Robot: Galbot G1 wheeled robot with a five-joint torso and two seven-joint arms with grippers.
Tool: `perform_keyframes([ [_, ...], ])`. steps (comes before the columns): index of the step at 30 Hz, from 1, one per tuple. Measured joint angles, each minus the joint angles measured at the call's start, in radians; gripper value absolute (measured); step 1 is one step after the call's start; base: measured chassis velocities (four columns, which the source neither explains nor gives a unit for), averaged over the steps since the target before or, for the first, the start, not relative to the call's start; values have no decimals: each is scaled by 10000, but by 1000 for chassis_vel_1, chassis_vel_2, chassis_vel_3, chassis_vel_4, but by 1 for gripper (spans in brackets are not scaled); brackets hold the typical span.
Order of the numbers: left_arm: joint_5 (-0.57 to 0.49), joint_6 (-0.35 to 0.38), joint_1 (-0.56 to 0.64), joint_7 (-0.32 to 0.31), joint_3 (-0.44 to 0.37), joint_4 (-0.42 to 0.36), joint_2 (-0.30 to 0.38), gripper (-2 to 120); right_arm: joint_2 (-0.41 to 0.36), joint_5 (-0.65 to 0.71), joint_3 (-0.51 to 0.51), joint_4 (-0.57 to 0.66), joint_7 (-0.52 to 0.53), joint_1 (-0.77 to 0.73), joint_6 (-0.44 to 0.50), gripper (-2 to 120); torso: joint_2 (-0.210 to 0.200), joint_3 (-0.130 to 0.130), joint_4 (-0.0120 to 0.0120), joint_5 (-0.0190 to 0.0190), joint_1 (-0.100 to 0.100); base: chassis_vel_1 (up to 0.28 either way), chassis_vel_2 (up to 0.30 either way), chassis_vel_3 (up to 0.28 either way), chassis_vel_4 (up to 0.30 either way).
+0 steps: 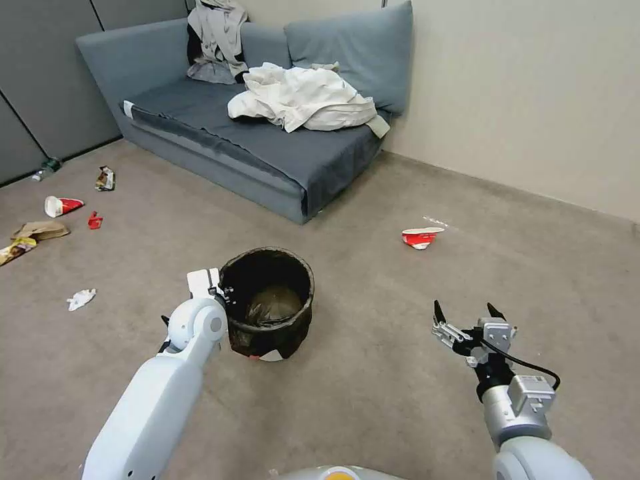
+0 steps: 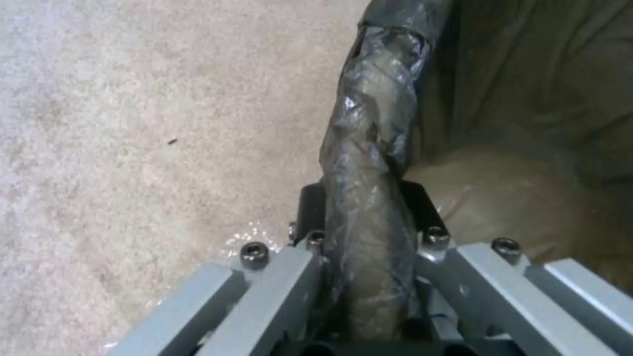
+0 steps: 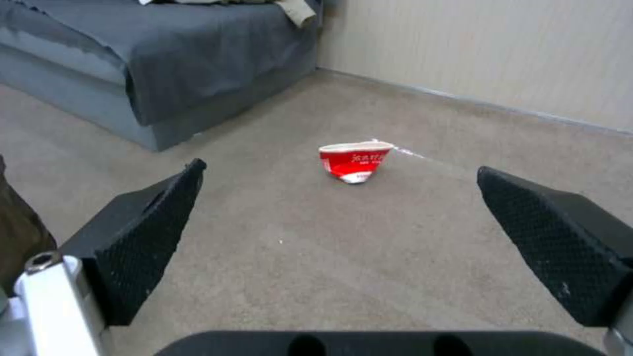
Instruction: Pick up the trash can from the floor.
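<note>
**Left claw clamped on trash can rim; right claw idle and wide**

1. Trash can: stands upright on the floor, in front of the robot and slightly toward its left side. The dark bag is folded over the rim and lines the inside. A small red mark and a white patch of the wall show near the base.

2. Left claw: positioned at the rim on the side of the can facing the robot's left. In the left wrist view the bag-covered rim runs between the two fingers, one outside the wall and one inside, and both press against the plastic. State: closed on the rim of the trash can.

3. Right claw: held above the floor on the robot's right, well apart from the can. State: spread wide, nothing between the black textured pads.

4. Surroundings: a crushed red-and-white cup lies on the carpet beyond the right claw, near the wall. A grey sofa with a heap of white cloth stands behind the can. Further scraps of litter lie on the floor at far left.
</note>
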Motion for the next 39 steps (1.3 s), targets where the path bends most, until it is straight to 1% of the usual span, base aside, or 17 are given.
perform_keyframes([
  [4, 7, -624, 121, 274, 26, -161, 44, 5, 5, 4, 1, 3, 20, 2, 11, 100, 0, 1, -2, -5, 0, 0, 0, 0, 0],
  [5, 7, -624, 121, 274, 26, -161, 44, 5, 5, 4, 1, 3, 20, 2, 11, 100, 0, 1, -2, -5, 0, 0, 0, 0, 0],
  [7, -105, -1318, 365, 767, -39, -544, 150, 1, 11, 6, -12, 5, 32, 18, 16, 100, 0, 3, -5, -10, 1, 0, 0, 0, 0],
  [8, -164, -1562, 489, 930, -131, -738, 205, 1, 11, 6, -22, 5, 35, 28, 16, 100, -1, 2, -4, -3, 1, 0, 0, 0, 0],
  [12, -264, -1861, 741, 1276, -269, -1063, 279, 1, 16, 6, -51, 5, 36, 51, 17, 100, -1, 2, -3, -4, 0, 0, 0, 0, 0],
  [15, -221, -2414, 1184, 1833, -547, -1564, 492, 1, 7, 6, -75, -1, 36, 88, 17, 100, -1, 2, -1, 2, 0, 0, 0, 0, 0],
  [16, -221, -2414, 1184, 1833, -547, -1564, 492, 1, 7, 6, -75, -1, 36, 88, 17, 100, -1, 2, -1, 2, 0, 0, 0, 0, 0],
  [18, -135, -2786, 1484, 2317, -699, -1895, 682, 1, -6, 6, -81, -11, 35, 113, 18, 100, -1, 2, -1, -2, 0, 0, 0, 0, 0],
  [19, -135, -2786, 1484, 2317, -699, -1895, 682, 1, -6, 6, -81, -11, 35, 113, 18, 100, -1, 2, -1, -2, 0, 0, 0, 0, 0],
  [21, -8, -3107, 1876, 2736, -893, -2338, 937, 1, -10, 6, -82, -33, 36, 144, 18, 100, 0, 2, -1, 2, 0, 0, 0, 0, 0],
  [23, 33, -3154, 1991, 2791, -943, -2476, 993, 1, -11, 7, -84, -37, 35, 154, 17, 100, -1, 2, -1, 0, 0, 0, 0, 0, 0],
  [26, 427, -3236, 2528, 2856, -1120, -3224, 1180, 1, 32, 16, -113, -75, 36, 221, 17, 100, 0, 1, 0, 1, 0, 0, 0, 0, 0],
  [27, 427, -3236, 2528, 2856, -1120, -3224, 1180, 1, 32, 16, -113, -75, 36, 221, 17, 100, 0, 1, 0, 1, 0, 0, 0, 0, 0],
  [30, 1082, -3257, 2921, 2860, -1100, -3800, 1218, 1, 66, 19, -123, -110, 36, 270, 17, 100, 0, 1, -2, 0, 0, 0, 0, 0, 0],
  [31, 1082, -3257, 2921, 2860, -1100, -3800, 1218, 1, 66, 19, -123, -110, 36, 270, 17, 100, 0, 1, -2, 0, 0, 0, 0, 0, 0],
  [33, 1697, -3297, 3346, 2855, -983, -4291, 1189, 1, 78, 32, -120, -116, 41, 296, 17, 100, 0, 0, -1, 0, 0, 0, 0, 0, 0],
  [39, 2252, -3397, 4208, 2852, -906, -4993, 1150, 1, 81, 68, -96, -117, 47, 327, 17, 100, 0, 0, 0, 0, 0, 0, 0, 0, 0],
])
